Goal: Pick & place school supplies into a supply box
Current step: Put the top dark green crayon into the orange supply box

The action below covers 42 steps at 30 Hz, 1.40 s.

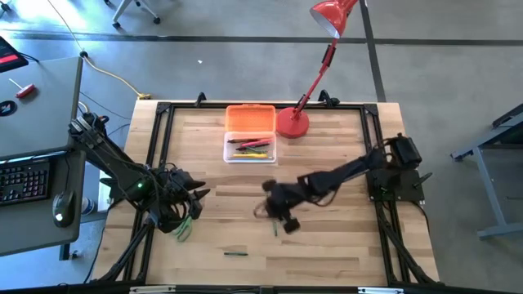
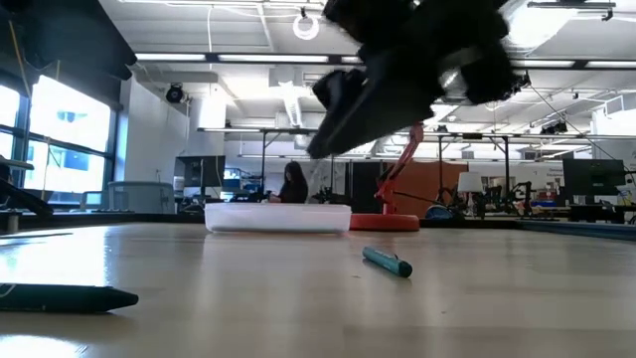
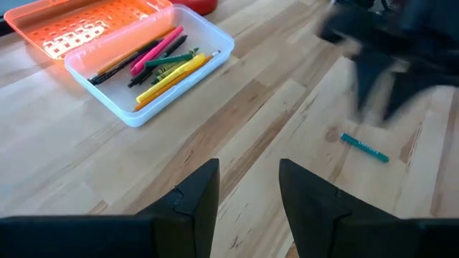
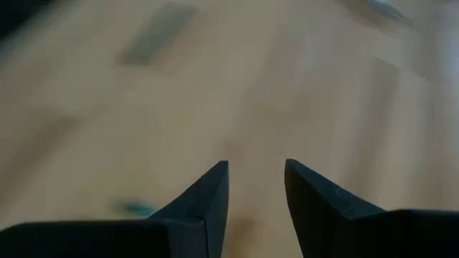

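The supply box (image 1: 250,149) stands at the table's far middle, its clear base holding several pens (image 3: 161,64) and its orange lid (image 1: 250,117) laid open behind it. A teal pen (image 3: 364,147) lies on the table near the middle; it also shows in the low view (image 2: 388,262). My right gripper (image 1: 270,208) hovers open and empty just above it. A dark green pen (image 1: 235,252) lies near the front edge. Green-handled scissors (image 1: 186,229) lie beside my left gripper (image 3: 247,175), which is open and empty at the left.
A red desk lamp stands with its round base (image 1: 292,122) right of the box, its arm leaning out over the far edge. A black frame (image 1: 159,147) runs round the tabletop. Bare wood lies between the box and the pens.
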### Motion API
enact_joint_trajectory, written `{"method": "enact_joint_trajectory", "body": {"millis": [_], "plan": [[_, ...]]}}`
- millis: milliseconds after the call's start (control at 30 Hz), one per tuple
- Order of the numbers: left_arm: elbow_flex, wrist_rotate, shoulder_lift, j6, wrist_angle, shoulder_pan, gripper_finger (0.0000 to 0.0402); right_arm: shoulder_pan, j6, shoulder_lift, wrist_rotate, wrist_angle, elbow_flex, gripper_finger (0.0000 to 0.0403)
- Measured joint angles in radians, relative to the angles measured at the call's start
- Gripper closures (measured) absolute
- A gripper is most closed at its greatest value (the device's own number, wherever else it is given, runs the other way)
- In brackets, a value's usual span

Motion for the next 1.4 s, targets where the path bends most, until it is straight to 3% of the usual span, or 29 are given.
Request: {"method": "enact_joint_trajectory", "body": {"millis": [133,267,533,700,1067,1400], "plan": [[0.0,0.001,0.0,0.001,0.0,0.0,0.0224,0.065,-0.146,-0.003,-0.174,0.015,-0.013,0.0288],[0.0,0.001,0.0,0.001,0.001,0.0,0.0224,0.089,-0.236,-0.003,-0.251,0.136,-0.054,0.0289],[0.0,-0.015,0.0,0.001,0.002,0.0,0.0224,0.051,-0.346,0.001,-0.264,0.205,-0.136,0.0289],[0.0,-0.018,0.0,-0.001,0.001,0.0,0.0224,0.011,-0.351,0.029,-0.386,0.244,-0.138,0.0289],[0.0,-0.025,0.0,-0.001,0.002,0.0,0.0224,-0.049,-0.421,0.121,-0.481,0.262,-0.138,0.0289],[0.0,-0.035,0.0,-0.002,0.002,0.0,0.0224,-0.062,-0.474,0.193,-0.485,0.261,-0.138,0.0289]]}}
